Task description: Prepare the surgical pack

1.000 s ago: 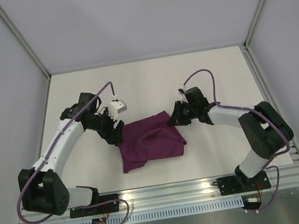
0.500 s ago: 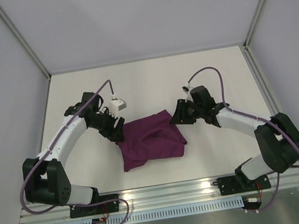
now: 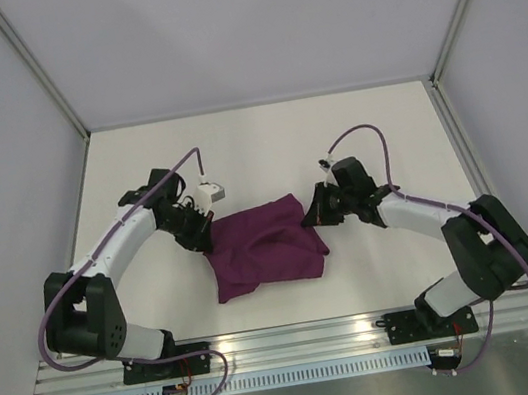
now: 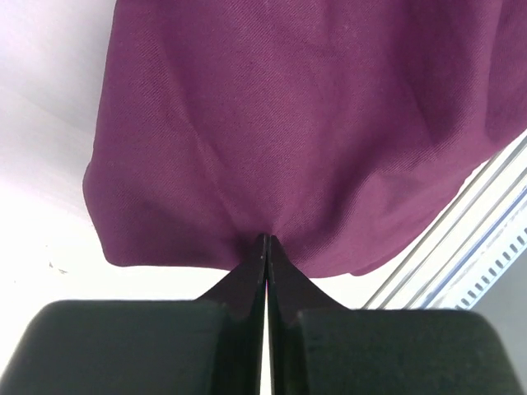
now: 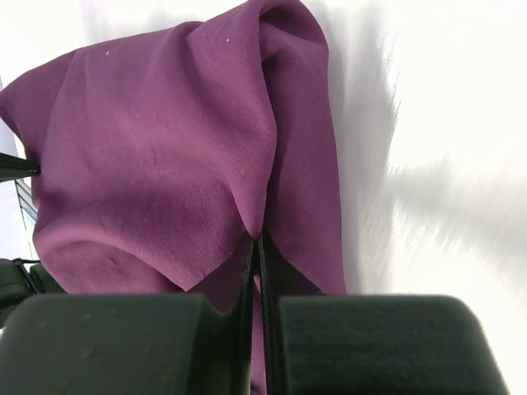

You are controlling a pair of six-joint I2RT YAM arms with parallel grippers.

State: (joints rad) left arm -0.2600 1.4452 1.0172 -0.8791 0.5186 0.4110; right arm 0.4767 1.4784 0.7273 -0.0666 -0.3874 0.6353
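The surgical pack shows as a dark purple cloth (image 3: pixel 265 249), crumpled into a rough square in the middle of the white table. My left gripper (image 3: pixel 209 243) sits at its left edge, shut, and pinches a fold of the cloth (image 4: pixel 280 140) between its tips (image 4: pixel 266 240). At the middle of the cloth's right edge my right gripper (image 3: pixel 310 216) is also shut, with a fold of the cloth (image 5: pixel 156 156) pinched between its tips (image 5: pixel 257 240). The cloth hides whatever lies under it.
The white table (image 3: pixel 265 142) is walled by grey panels at the back and both sides. An aluminium rail (image 3: pixel 298 339) runs along the near edge, where both arm bases are bolted. The rail (image 4: pixel 486 222) also shows beyond the cloth in the left wrist view.
Both grippers have gone from open to shut on the cloth's edges. The left one slid slightly down to the left edge. The right one stayed at about the same place by the right edge.
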